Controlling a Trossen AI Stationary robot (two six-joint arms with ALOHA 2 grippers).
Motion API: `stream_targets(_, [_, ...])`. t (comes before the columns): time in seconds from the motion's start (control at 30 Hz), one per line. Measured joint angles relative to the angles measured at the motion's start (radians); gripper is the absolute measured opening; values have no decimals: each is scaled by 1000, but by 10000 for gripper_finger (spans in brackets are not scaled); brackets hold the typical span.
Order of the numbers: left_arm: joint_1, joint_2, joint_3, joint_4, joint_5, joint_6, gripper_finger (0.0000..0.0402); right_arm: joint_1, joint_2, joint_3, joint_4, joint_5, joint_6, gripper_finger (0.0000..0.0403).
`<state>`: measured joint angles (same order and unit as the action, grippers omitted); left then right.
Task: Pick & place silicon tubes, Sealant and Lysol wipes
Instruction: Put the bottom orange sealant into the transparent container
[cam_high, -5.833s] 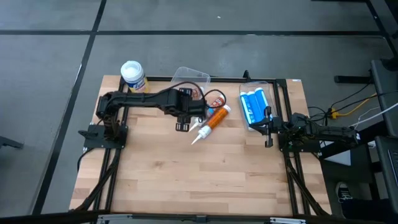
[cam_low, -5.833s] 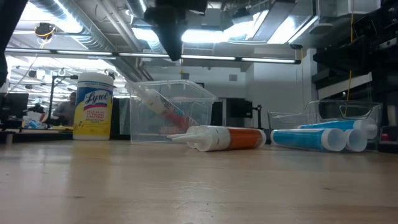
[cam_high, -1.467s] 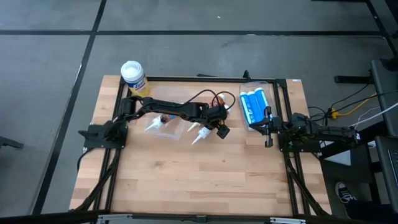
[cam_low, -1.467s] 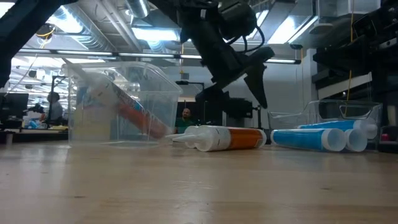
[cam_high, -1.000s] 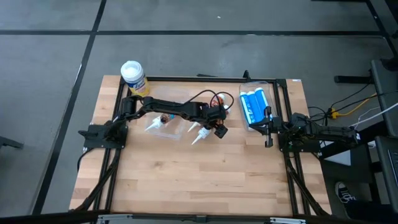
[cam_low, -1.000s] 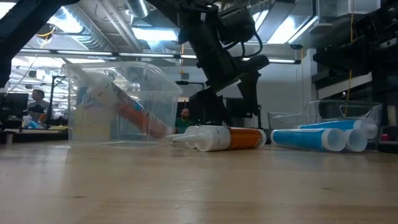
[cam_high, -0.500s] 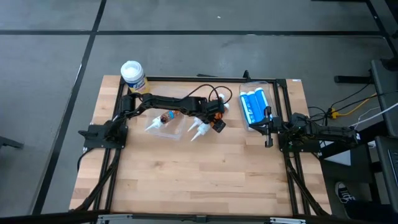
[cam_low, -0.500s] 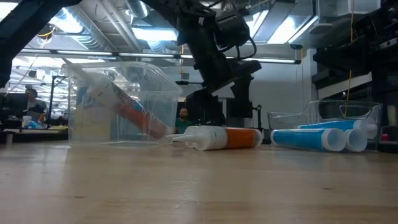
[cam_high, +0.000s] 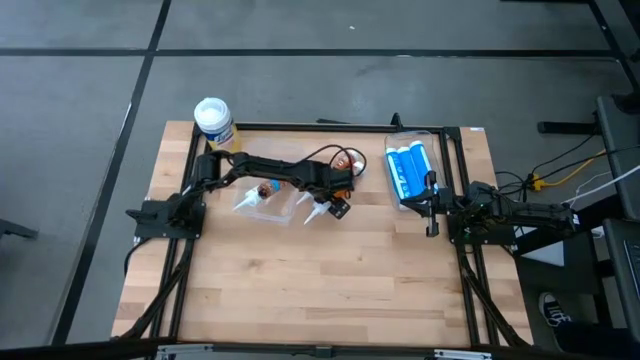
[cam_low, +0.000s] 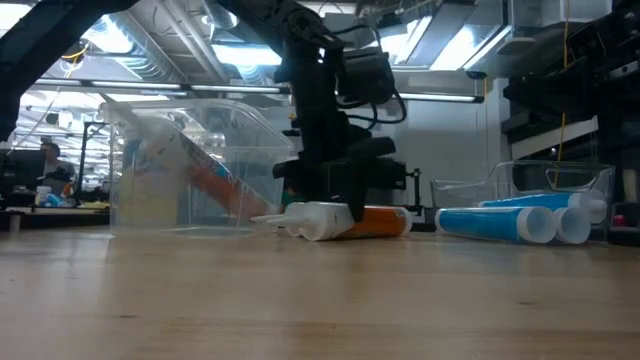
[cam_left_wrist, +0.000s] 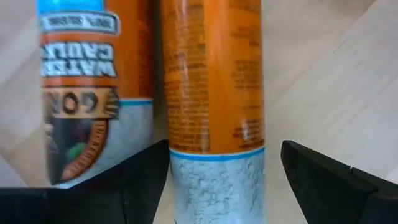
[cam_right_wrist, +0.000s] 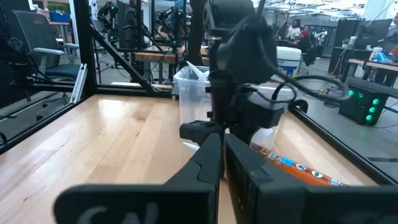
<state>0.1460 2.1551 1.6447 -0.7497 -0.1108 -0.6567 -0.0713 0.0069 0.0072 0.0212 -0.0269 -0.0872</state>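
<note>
An orange sealant tube (cam_high: 322, 208) with a white nozzle lies on its side on the table; it also shows in the low view (cam_low: 375, 222). My left gripper (cam_high: 335, 197) is open and points down over it, one finger on each side (cam_left_wrist: 214, 180). A second orange tube (cam_high: 262, 190) leans inside a clear bin (cam_low: 190, 165). The yellow Lysol wipes canister (cam_high: 213, 121) stands at the far left corner. My right gripper (cam_high: 430, 205) is shut and empty at the right, beside a bin of blue tubes (cam_high: 408, 172). My left gripper stands astride the tube's pale part next to the orange label (cam_left_wrist: 214, 186), pointing down, fingers across the tube. One finger (cam_left_wrist: 146, 177) lies right at the tube's side, and the other (cam_left_wrist: 317, 171) stands off with a gap. I cannot tell whether it touches. The tube lies on the table.
In the left wrist view another labelled orange tube (cam_left_wrist: 87, 93) shows beside the straddled one. Blue tubes (cam_low: 520, 222) lie in their clear bin at the right. Black frame rails run along the table's sides. Bare wood lies toward the near edge (cam_high: 320, 290).
My left gripper has swung from a slant to pointing down. It has moved slightly and come down over the orange tube. The tube has slid a little along the table, nozzle first.
</note>
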Motion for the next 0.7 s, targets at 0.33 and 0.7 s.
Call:
stream_targets(0.33, [-10,0,-68,72,-1,-3,301,0,0,0,0,0,0,25])
stream_targets(0.7, [-44,-6,-132,131,-72,0,301,0,0,0,0,0,0,25])
